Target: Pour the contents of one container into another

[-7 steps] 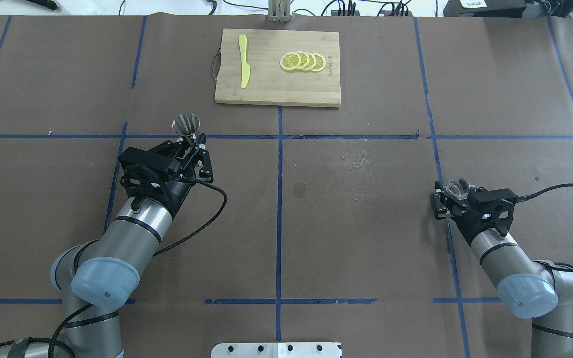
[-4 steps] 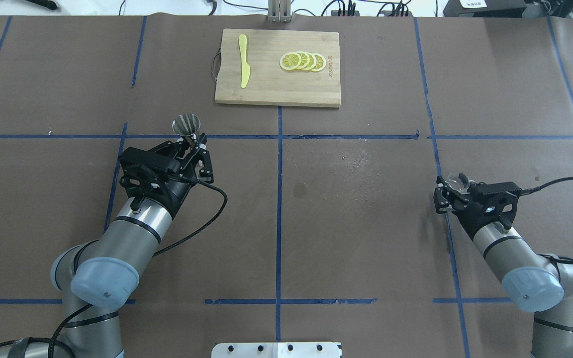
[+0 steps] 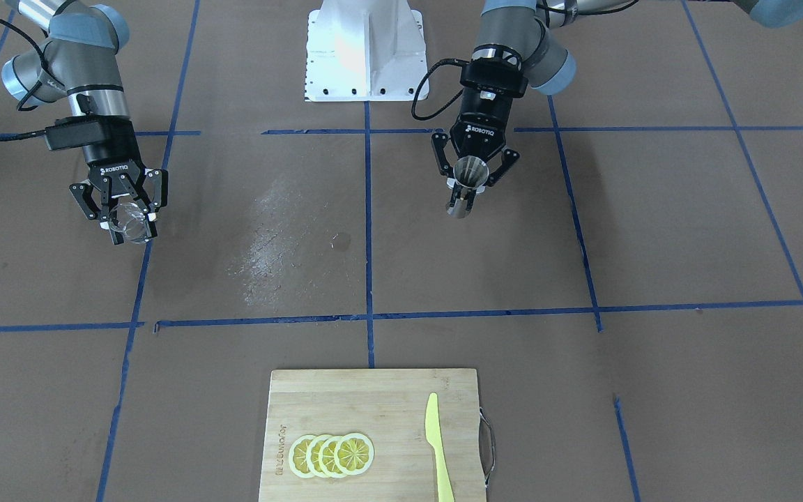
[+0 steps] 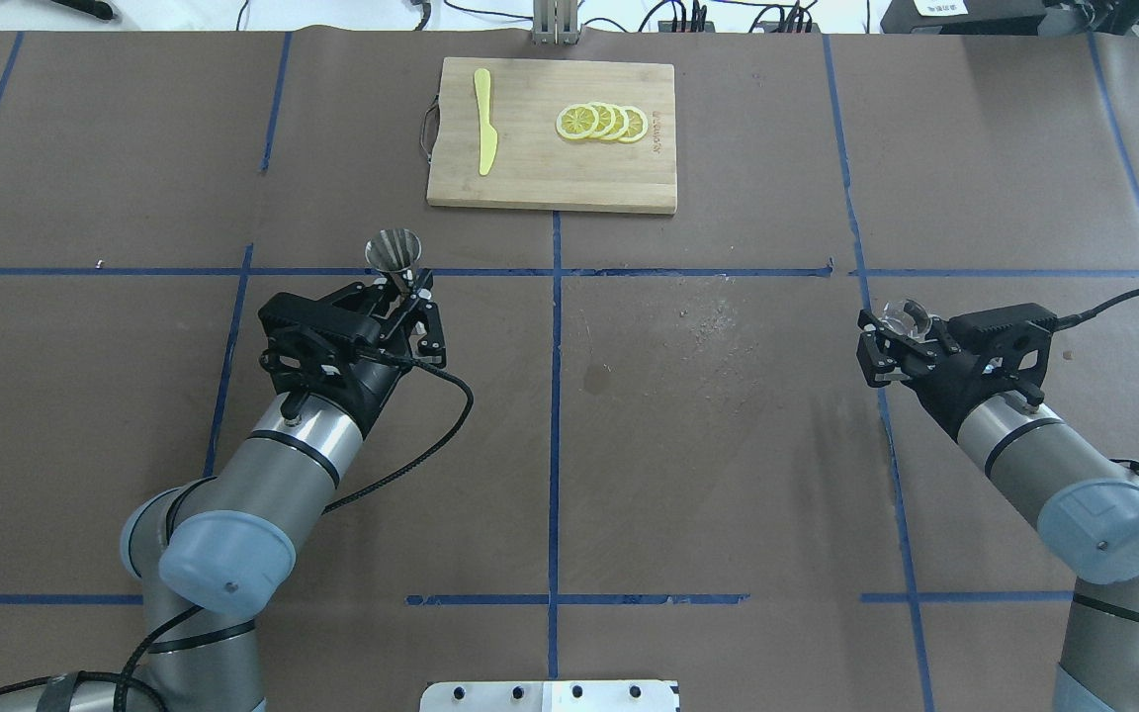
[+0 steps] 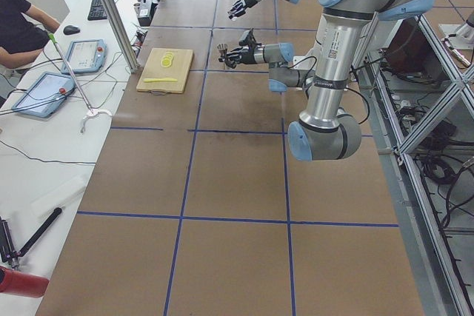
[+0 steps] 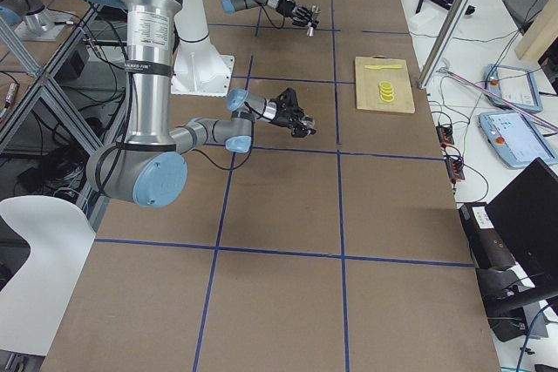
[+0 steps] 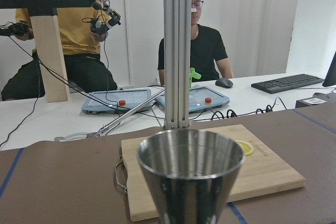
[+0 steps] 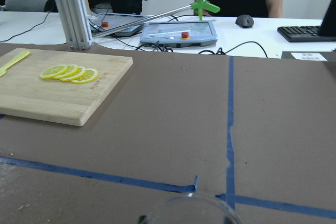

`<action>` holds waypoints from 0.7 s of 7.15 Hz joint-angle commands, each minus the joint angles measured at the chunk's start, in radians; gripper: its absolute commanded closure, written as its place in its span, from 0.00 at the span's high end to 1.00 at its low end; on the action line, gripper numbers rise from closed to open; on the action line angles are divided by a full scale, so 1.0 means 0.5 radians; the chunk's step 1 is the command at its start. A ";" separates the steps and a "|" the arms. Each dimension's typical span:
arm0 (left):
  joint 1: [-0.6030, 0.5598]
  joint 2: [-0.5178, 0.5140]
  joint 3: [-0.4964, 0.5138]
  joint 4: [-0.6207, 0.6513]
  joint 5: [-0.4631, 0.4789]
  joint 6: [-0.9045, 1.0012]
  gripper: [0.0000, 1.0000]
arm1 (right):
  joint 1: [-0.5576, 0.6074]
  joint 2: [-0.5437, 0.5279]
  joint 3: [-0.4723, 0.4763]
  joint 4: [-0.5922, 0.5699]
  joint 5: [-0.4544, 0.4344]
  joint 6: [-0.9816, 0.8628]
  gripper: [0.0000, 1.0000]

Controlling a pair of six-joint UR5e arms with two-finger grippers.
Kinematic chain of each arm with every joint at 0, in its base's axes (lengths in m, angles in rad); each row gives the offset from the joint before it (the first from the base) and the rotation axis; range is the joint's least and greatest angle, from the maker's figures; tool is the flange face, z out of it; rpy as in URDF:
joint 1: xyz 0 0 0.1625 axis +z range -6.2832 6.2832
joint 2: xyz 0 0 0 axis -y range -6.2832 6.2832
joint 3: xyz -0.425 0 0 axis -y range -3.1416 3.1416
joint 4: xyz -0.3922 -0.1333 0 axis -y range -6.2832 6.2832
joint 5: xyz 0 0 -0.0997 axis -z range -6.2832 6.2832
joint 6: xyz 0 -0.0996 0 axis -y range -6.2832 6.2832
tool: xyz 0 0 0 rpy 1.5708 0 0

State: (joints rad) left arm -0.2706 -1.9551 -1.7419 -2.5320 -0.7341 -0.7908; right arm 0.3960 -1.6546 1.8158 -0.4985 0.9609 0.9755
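A steel cone-shaped cup (image 4: 394, 249) stands upright above the table with my left gripper (image 4: 399, 285) shut around its middle; the front view shows the same cup (image 3: 470, 171) and gripper (image 3: 471, 185). The cup's open mouth shows in the left wrist view (image 7: 190, 169). A clear glass (image 4: 904, 317) is held off the table at the right, my right gripper (image 4: 900, 334) shut on it. From the front, this glass (image 3: 129, 224) sits between the right gripper's fingers (image 3: 128, 217). Only the glass rim (image 8: 191, 211) shows in the right wrist view. The two containers are far apart.
A wooden cutting board (image 4: 530, 173) lies at the far centre with a yellow knife (image 4: 483, 121) and lemon slices (image 4: 601, 122) on it. A small wet stain (image 4: 597, 378) and a pale smear (image 4: 713, 316) mark the brown table between the arms. Operators sit beyond the far edge.
My left arm has shifted slightly right with the steel cup. My right arm has carried the glass forward, away from the robot's base. Both stay shut on their containers.
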 commanded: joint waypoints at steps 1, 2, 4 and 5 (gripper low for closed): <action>0.007 -0.157 0.115 -0.004 -0.072 0.175 0.00 | 0.027 0.029 0.099 -0.003 0.035 -0.480 0.00; 0.001 -0.173 0.115 -0.004 -0.206 0.286 0.00 | 0.048 0.078 0.151 0.003 0.102 -0.636 0.00; -0.008 -0.216 0.118 -0.007 -0.354 0.327 0.00 | 0.143 0.192 0.173 -0.003 0.296 -0.736 0.00; -0.008 -0.246 0.133 -0.007 -0.372 0.327 0.00 | 0.156 0.198 0.173 -0.009 0.299 -0.818 0.00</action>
State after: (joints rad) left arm -0.2738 -2.0596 -1.6816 -2.5354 -0.8990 -0.6329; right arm 0.4605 -1.5681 1.8993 -0.4997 1.0884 0.6103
